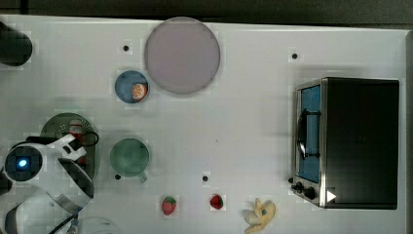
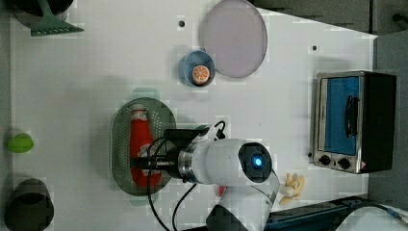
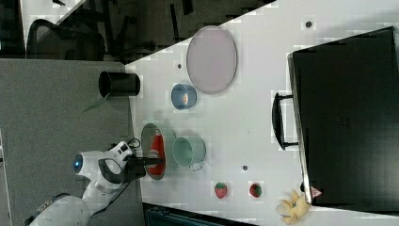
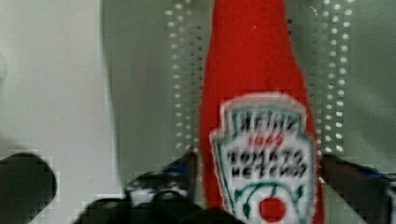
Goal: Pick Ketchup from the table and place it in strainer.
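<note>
Wrist view: Ketchup (image 4: 254,93) lying flat in the strainer (image 4: 140,84), label up, between the spread fingers (image 4: 184,170) of the released end effector (image 4: 257,172), a gap on each side, worktop (image 4: 46,70) alongside.

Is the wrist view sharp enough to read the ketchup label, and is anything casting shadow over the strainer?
Wrist view: the Ketchup label is soft, its lettering smeared but roughly readable, and the strainer holes show as blurred dots. Left view: the arm throws a soft shadow on the table beside the strainer; no glare.
</note>
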You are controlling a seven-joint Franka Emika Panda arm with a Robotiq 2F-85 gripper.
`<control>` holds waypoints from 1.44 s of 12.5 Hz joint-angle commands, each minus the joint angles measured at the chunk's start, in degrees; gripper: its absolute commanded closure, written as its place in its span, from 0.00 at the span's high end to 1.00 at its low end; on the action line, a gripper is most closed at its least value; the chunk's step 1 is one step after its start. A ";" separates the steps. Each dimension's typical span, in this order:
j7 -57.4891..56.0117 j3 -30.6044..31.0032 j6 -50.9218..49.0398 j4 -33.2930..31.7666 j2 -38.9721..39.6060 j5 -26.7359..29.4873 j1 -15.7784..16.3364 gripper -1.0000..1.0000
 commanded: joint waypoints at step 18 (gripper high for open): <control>-6.58 -27.00 -49.72 14.33 -40.36 15.31 -17.28 1.00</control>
